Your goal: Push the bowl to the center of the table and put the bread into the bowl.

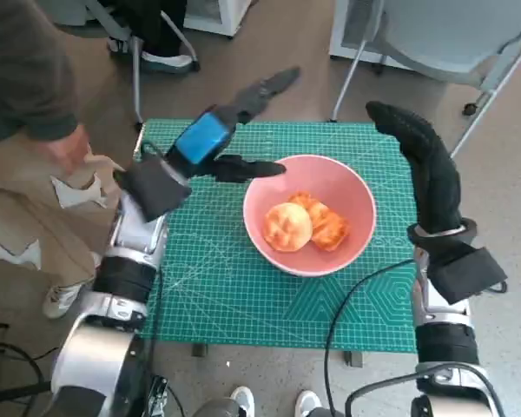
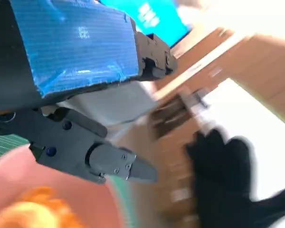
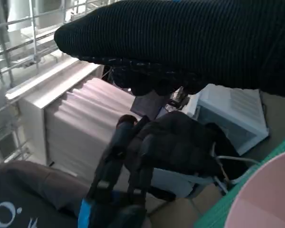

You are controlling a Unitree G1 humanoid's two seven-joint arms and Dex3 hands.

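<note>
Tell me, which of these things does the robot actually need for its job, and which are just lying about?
Part of the job:
- round pink bowl
- golden bread pieces inside it
- green cutting-mat table
- left hand, open above the bowl's rim
- right hand, open beside the bowl

Just around:
- person beside the table
- grey chair
- black cable

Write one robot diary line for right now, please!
bowl: near table middle | bread: in bowl | left hand: open, above bowl's rim | right hand: open, beside bowl, holding nothing
</note>
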